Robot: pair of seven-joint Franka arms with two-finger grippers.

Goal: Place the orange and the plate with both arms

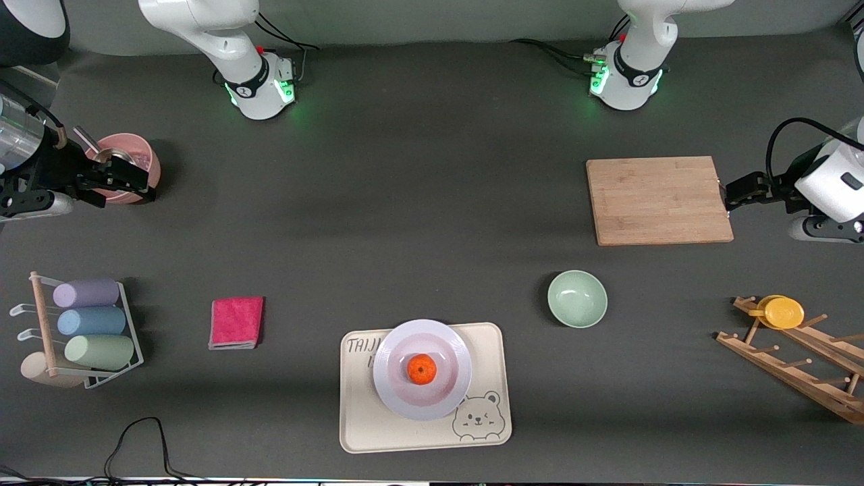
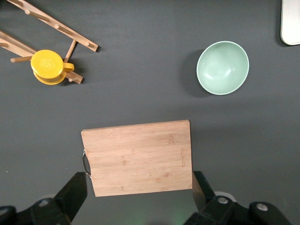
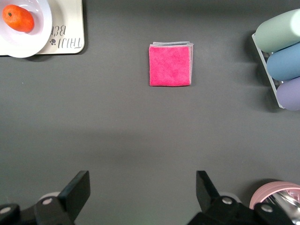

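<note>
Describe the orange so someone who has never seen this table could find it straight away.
Look for the cream rectangular tray with a cartoon bear, at the table edge nearest the front camera. On it sits a round white plate with a lavender tint, and the small bright-orange mandarin lies in its middle. It is the only fruit there, far smaller than the pale green bowl beside the tray.

A dark grey matte table [image 1: 418, 223] fills the view, evenly lit; at twelve o'clock a pale grey-green wall [image 1: 439, 17] borders it.

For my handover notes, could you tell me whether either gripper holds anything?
Nothing is held: the left gripper and right gripper are open and empty.
</note>
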